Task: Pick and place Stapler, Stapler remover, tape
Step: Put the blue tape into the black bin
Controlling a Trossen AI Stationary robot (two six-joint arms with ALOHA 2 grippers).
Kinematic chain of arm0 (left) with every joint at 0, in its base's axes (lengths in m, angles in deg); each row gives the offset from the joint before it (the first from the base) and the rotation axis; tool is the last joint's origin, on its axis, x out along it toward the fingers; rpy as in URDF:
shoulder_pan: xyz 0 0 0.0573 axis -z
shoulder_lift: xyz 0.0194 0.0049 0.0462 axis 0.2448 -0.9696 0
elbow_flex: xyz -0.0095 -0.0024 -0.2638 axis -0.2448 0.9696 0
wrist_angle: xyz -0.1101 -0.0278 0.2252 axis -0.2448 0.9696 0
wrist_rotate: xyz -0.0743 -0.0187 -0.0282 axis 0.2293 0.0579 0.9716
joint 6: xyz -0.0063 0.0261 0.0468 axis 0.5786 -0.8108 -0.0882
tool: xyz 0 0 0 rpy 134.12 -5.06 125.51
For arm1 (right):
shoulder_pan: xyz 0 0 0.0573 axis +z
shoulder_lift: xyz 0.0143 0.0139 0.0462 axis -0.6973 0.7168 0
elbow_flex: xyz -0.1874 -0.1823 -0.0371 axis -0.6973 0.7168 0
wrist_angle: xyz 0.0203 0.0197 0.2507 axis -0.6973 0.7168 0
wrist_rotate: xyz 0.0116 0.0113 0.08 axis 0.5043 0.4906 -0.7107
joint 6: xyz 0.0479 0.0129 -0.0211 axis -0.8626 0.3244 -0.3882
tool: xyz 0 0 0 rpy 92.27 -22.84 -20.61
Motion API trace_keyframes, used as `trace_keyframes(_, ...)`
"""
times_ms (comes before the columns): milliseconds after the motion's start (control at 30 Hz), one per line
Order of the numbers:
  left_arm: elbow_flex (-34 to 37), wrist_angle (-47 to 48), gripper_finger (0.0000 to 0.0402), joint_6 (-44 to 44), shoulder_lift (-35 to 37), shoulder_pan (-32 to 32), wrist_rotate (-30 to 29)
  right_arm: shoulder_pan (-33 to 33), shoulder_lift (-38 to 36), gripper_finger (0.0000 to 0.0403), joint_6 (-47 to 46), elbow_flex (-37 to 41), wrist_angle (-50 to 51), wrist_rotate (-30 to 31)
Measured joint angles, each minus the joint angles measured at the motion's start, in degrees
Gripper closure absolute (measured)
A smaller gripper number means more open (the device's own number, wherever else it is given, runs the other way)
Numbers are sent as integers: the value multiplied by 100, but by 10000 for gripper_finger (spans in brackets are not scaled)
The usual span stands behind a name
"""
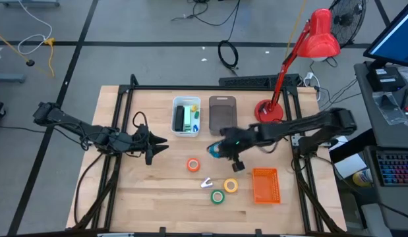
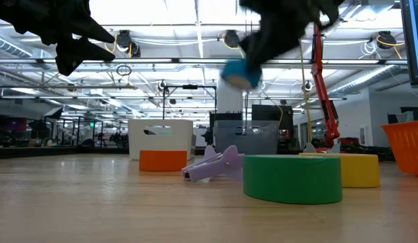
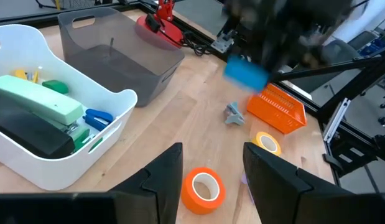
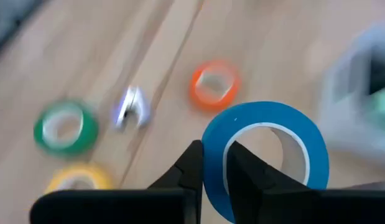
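My right gripper (image 1: 221,151) hovers above the table's middle, shut on the blue tape roll (image 1: 213,150), which the low view shows high in the air (image 2: 239,73). On the wood lie the orange roll (image 1: 193,164), yellow roll (image 1: 231,185), green roll (image 1: 218,196) and the pale purple stapler remover (image 1: 207,182). The mint green stapler (image 3: 37,118) lies in the white bin (image 1: 175,128). My left gripper (image 1: 157,148) waits open, raised left of the orange roll (image 3: 203,186). My right gripper pinches the blue roll's wall (image 4: 214,163) between its two fingers, one finger (image 4: 241,167) inside the open centre and the other (image 4: 191,167) outside. The roll is lifted clear of the table and stands out ahead of the fingers.
A grey bin (image 1: 222,100) stands beside the white bin at the far side. An orange mesh basket (image 1: 265,185) sits right of the yellow roll. A red desk lamp (image 1: 269,110) stands at the far right corner. Bare wood lies along the near edge and the left.
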Motion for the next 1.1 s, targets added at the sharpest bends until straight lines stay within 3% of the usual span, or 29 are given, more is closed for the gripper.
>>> trace_keyframes(167, -2, -2, 231, 20, 0, -2, 0, -505, -728, 365, -13, -6, -694, 623)
trace_keyframes(333, -4, -4, 231, 38, 0, -1, 0, -1255, -875, 365, 22, -13, -1234, 938)
trace_keyframes(567, -4, -9, 231, 149, 0, -1, 2, -2082, -217, 365, -302, -10, -1174, 819)
trace_keyframes(667, -4, -9, 231, 164, 0, -2, 2, -2196, 158, 365, -442, -11, -1107, 476)
trace_keyframes(1100, -7, -4, 231, 142, -2, 0, 6, -2507, 1063, 365, -456, -9, -92, 411)
